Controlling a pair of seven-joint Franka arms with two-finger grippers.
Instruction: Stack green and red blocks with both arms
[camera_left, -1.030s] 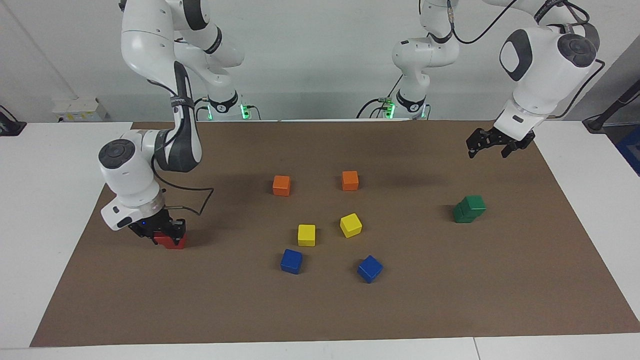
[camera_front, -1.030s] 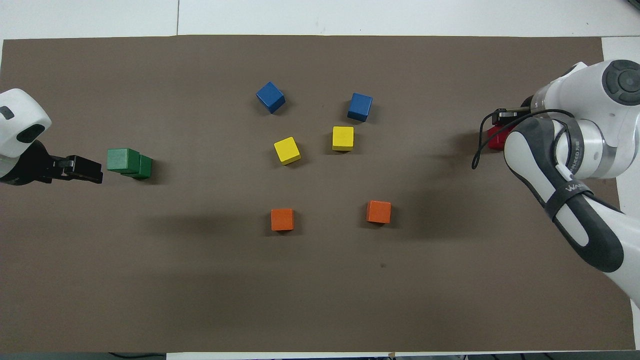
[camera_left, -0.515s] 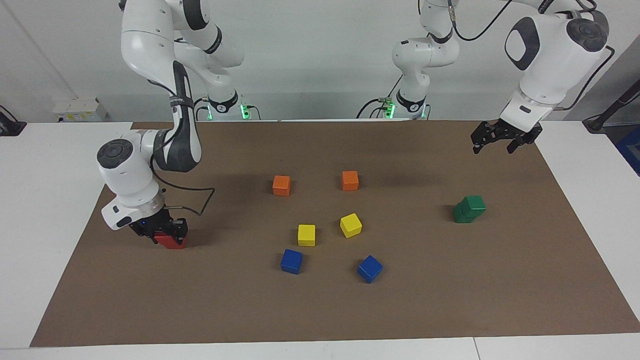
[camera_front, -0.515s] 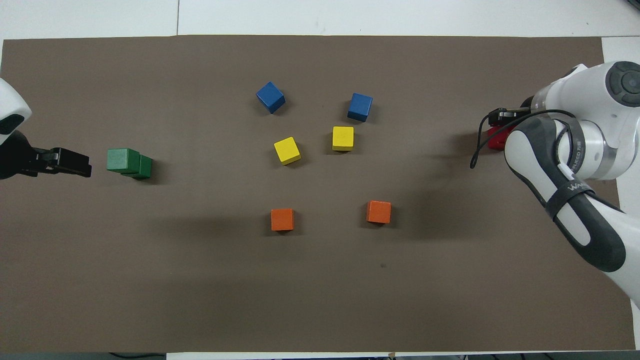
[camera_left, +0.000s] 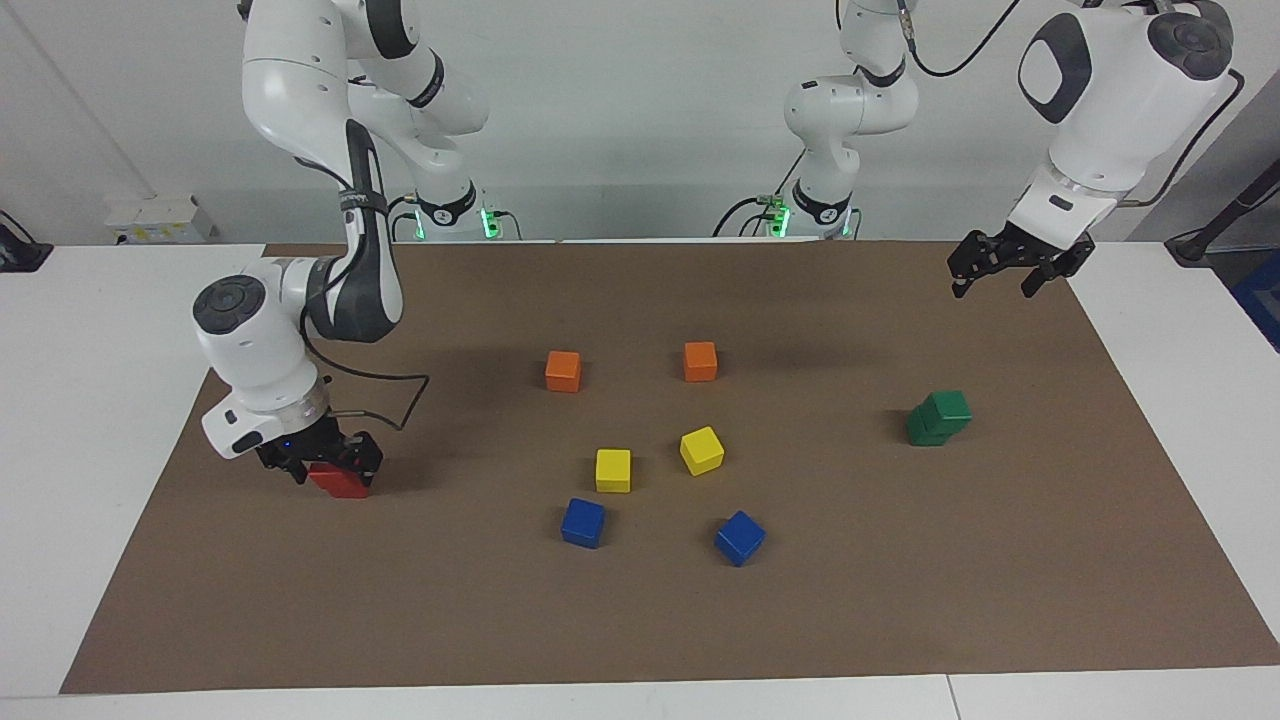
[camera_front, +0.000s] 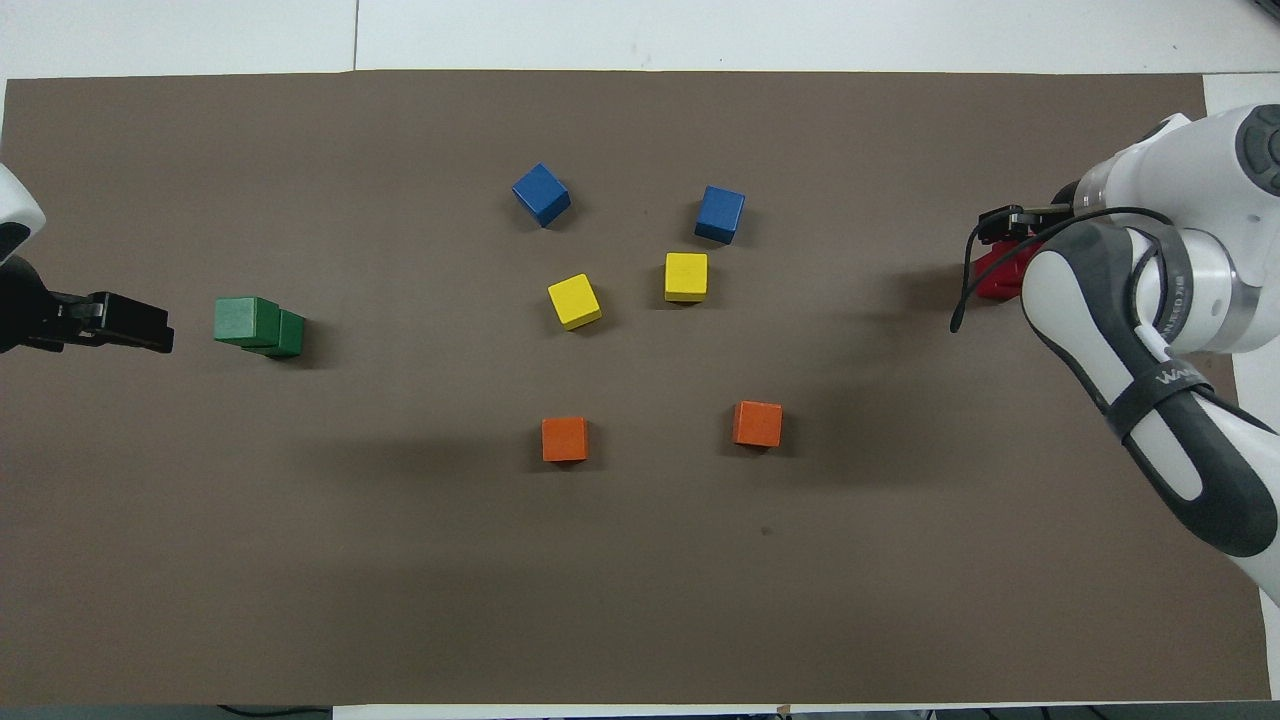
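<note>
Two dark green blocks (camera_left: 938, 418) stand stacked, the upper one slightly offset, toward the left arm's end of the mat; they also show in the overhead view (camera_front: 258, 326). My left gripper (camera_left: 993, 285) is open and empty, raised over the mat's edge beside that stack (camera_front: 140, 330). My right gripper (camera_left: 333, 465) is low over a red block (camera_left: 340, 485) at the right arm's end, its fingers open on either side of the red top. Red shows beside the arm from overhead (camera_front: 998, 275). The gripper hides whether one or two red cubes stand there.
Two orange cubes (camera_left: 563, 371) (camera_left: 700, 361), two yellow cubes (camera_left: 613, 470) (camera_left: 701, 450) and two blue cubes (camera_left: 583, 522) (camera_left: 740, 537) lie in the middle of the brown mat (camera_left: 640, 620). White table surrounds the mat.
The left gripper has risen and drawn back from the green stack toward the mat's edge. The right gripper has lifted slightly while the red stayed put.
</note>
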